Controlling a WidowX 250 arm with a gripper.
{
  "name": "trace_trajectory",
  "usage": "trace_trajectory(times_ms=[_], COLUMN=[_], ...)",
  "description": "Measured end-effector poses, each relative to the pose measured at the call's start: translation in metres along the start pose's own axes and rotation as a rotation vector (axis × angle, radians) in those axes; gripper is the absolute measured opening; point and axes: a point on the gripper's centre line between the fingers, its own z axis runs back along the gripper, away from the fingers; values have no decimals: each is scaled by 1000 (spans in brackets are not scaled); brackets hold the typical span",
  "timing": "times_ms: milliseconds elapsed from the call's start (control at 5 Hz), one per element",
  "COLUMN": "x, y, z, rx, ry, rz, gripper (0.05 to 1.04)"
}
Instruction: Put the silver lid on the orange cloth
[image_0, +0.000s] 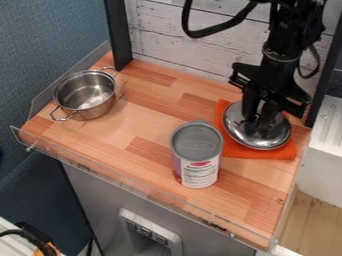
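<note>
- Silver domed metal lid sits over the flat orange cloth, at six o'clock from the black robot gripper.
- Whether that gripper clasps it, I cannot tell.

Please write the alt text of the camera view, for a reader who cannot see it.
A black robot gripper is down at a silver lid, which is on or just above an orange cloth on a wooden counter. A grey-topped can stands nearer the camera, and an open two-handled metal pot sits at the left.
</note>
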Motion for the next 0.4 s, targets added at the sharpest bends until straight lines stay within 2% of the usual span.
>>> trace_trajectory(times_ms=[200,400], x=[-6,-11], y=[18,17], z=[-14,-27], rx=[-7,-61], ry=[25,43], rz=[58,78], gripper=[279,279])
